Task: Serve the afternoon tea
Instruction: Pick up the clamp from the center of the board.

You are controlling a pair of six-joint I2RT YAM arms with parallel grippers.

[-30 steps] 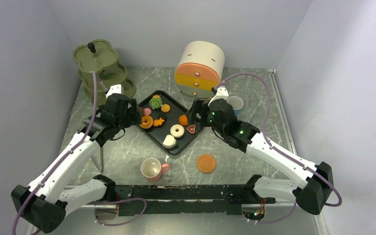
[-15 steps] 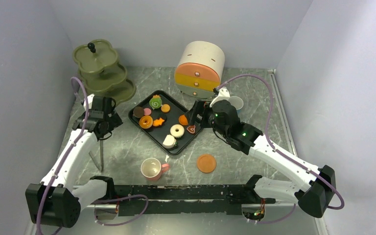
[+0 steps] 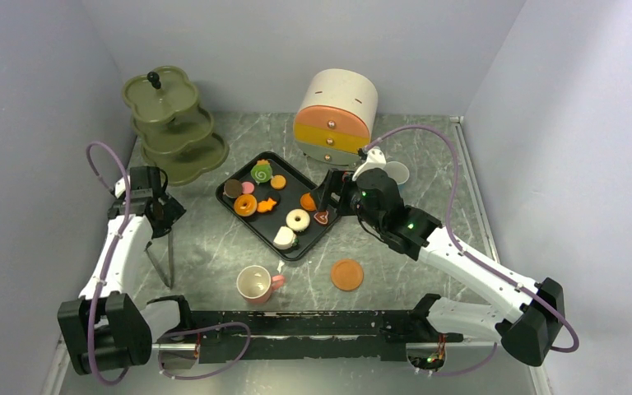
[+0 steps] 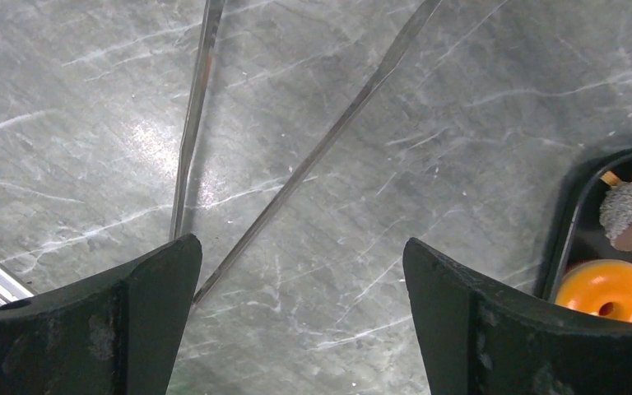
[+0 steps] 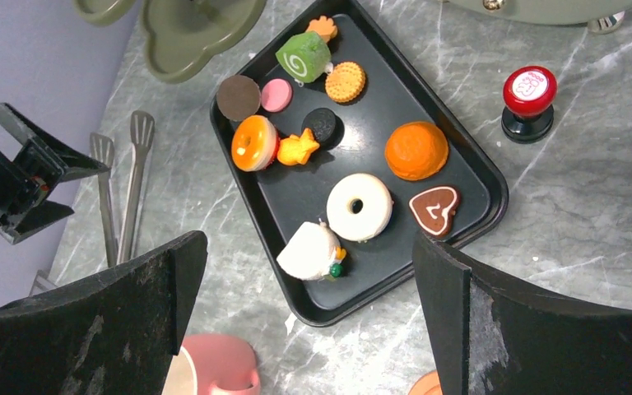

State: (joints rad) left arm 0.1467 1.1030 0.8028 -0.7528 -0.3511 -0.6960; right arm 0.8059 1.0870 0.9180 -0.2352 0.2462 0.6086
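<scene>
The black tray (image 3: 309,243) holds the pastries: green swirl roll (image 5: 303,56), orange doughnut (image 5: 254,142), white doughnut (image 5: 359,206), heart cookie (image 5: 434,210) and several others. The pink cup (image 3: 255,284) and one orange saucer (image 3: 347,274) stand on the table in front of the tray. The blue cup (image 3: 398,171) is partly hidden behind my right wrist. My right gripper (image 3: 332,193) (image 5: 309,243) is open and empty above the tray's right edge. My left gripper (image 3: 163,220) (image 4: 300,255) is open and empty, left of the tray, above metal tongs (image 4: 193,123).
The olive tiered stand (image 3: 169,119) stands at the back left. A round drawer box (image 3: 336,115) stands behind the tray. A red stamp (image 5: 528,95) sits by the tray's right corner. The tongs (image 3: 169,259) lie on the table left of the pink cup.
My left arm has drawn back from the tray's left edge to the left side of the table, over the tongs. My right arm has barely moved.
</scene>
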